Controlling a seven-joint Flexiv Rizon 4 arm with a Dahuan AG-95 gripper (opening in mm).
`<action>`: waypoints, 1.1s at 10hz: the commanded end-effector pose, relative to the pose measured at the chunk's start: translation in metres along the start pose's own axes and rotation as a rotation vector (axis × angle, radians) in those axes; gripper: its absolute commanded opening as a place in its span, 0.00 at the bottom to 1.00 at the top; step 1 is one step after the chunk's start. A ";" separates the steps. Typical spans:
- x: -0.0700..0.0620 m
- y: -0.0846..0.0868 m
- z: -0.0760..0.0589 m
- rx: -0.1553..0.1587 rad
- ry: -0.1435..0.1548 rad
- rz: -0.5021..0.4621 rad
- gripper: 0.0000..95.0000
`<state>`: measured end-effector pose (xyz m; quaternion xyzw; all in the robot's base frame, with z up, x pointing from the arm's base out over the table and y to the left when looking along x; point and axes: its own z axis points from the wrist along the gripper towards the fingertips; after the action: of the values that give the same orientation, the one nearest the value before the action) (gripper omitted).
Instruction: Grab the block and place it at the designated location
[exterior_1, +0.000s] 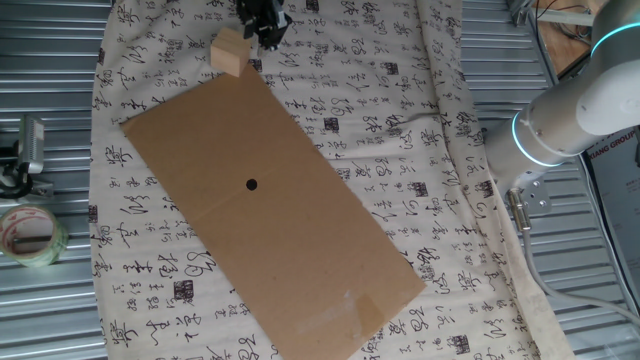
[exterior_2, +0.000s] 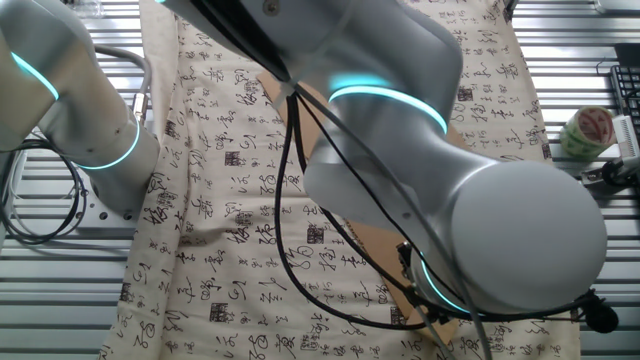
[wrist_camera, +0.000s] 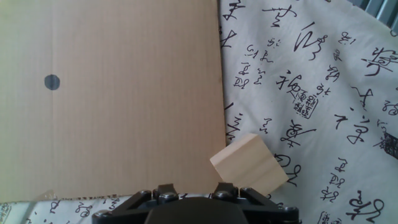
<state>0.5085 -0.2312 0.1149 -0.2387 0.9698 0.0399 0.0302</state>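
While the gripper (exterior_1: 264, 30) hangs over the far end of the white cloth (exterior_1: 400, 130), the block (exterior_1: 229, 53) lies on that cloth just beside it, off the far corner of the cardboard sheet (exterior_1: 290, 230). From one fixed view the tan cube sits to the left of the dark fingers, close to them, though whether they touch it cannot be told. In the hand view the block (wrist_camera: 249, 165) appears low and right of centre, tilted, resting on the cloth (wrist_camera: 311, 93) just beyond the sheet's (wrist_camera: 124, 124) edge and just ahead of the gripper body at the bottom; no fingertips reach around it. The jaws are partly spread. The black dot (exterior_1: 251, 184) marks the middle of the sheet, well apart from the block. In the other fixed view the arm (exterior_2: 430, 200) blocks most of the sheet.
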 end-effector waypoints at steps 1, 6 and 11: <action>0.000 0.000 0.000 0.001 0.001 0.000 0.40; 0.000 0.000 0.000 0.014 0.020 -0.028 0.40; 0.000 0.000 0.000 0.028 0.059 -0.024 0.40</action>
<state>0.5087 -0.2304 0.1157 -0.2511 0.9677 0.0202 0.0052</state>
